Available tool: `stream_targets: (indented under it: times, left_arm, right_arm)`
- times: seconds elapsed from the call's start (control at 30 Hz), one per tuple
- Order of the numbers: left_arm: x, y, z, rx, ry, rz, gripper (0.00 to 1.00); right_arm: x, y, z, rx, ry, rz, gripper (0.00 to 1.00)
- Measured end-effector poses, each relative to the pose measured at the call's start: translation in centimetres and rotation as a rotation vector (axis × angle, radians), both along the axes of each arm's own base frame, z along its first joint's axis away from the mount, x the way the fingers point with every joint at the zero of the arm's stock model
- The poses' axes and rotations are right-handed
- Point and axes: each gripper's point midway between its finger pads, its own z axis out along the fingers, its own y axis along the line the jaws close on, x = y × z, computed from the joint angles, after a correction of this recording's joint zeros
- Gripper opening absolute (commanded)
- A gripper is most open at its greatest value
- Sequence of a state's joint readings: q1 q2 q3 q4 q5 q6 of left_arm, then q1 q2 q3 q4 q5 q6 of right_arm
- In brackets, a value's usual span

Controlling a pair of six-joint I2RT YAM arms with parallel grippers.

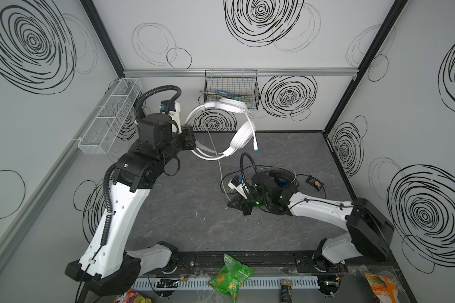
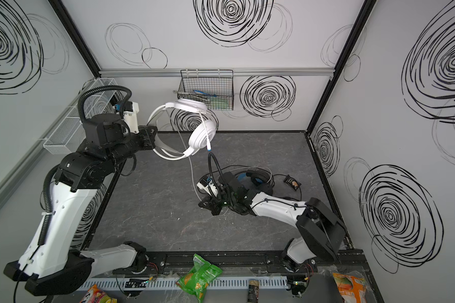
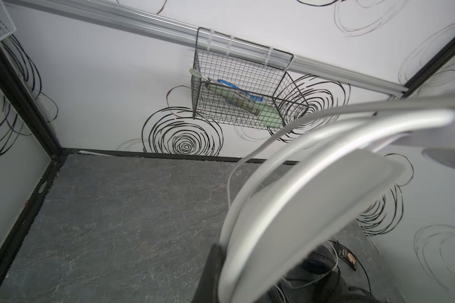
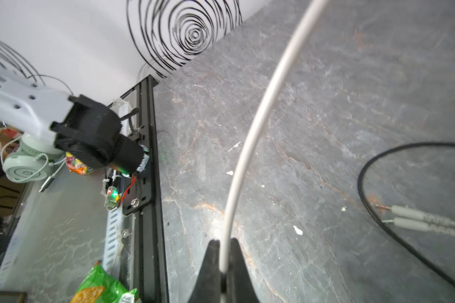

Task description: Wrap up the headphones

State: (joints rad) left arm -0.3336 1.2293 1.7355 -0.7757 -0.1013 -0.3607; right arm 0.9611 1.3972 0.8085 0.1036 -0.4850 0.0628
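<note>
The white headphones (image 1: 244, 133) (image 2: 202, 133) hang in the air near the back wall. My left gripper (image 1: 196, 148) (image 2: 156, 145) is shut on their headband (image 3: 300, 210), with one dark finger (image 3: 210, 272) showing beside it. Their white cable (image 1: 220, 170) (image 2: 192, 170) drops to the table. Low over the table, my right gripper (image 1: 233, 203) (image 2: 204, 204) (image 4: 223, 242) is shut on that cable (image 4: 258, 118). The black headphones (image 1: 281, 178) (image 2: 258, 178) with blue accents lie on the table behind the right wrist, partly hidden by it. Their black cable (image 4: 363, 183) loops beside two white jack plugs (image 4: 410, 210).
A black wire basket (image 1: 231, 89) hangs on the back wall just behind the white headset. A white mesh tray (image 1: 108, 115) is fixed to the left wall. A small dark packet (image 1: 315, 182) lies at the right. A green snack bag (image 1: 230, 275) lies on the front rail.
</note>
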Motion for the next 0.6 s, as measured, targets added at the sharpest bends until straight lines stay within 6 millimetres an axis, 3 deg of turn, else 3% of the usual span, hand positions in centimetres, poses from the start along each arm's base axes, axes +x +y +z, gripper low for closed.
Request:
stream_targets:
  times: [0.27,0.4,0.6]
  left_arm:
    - [2.0,2.0,-2.4,0.013,0.01,0.105,0.0]
    - [2.5,3.3,-3.3,0.045,0.002,0.158,0.0]
    - [2.5,5.1,-5.6,0.126,0.018,0.222,0.0]
  right_arm:
    - [-5.2,-2.0,3.6,-0.041,-0.184,0.035,0.0]
    - [-5.4,-3.0,4.7,-0.096,-0.245,0.009,0.0]
    - [-4.9,-3.4,9.6,-0.12,-0.379,-0.026,0.0]
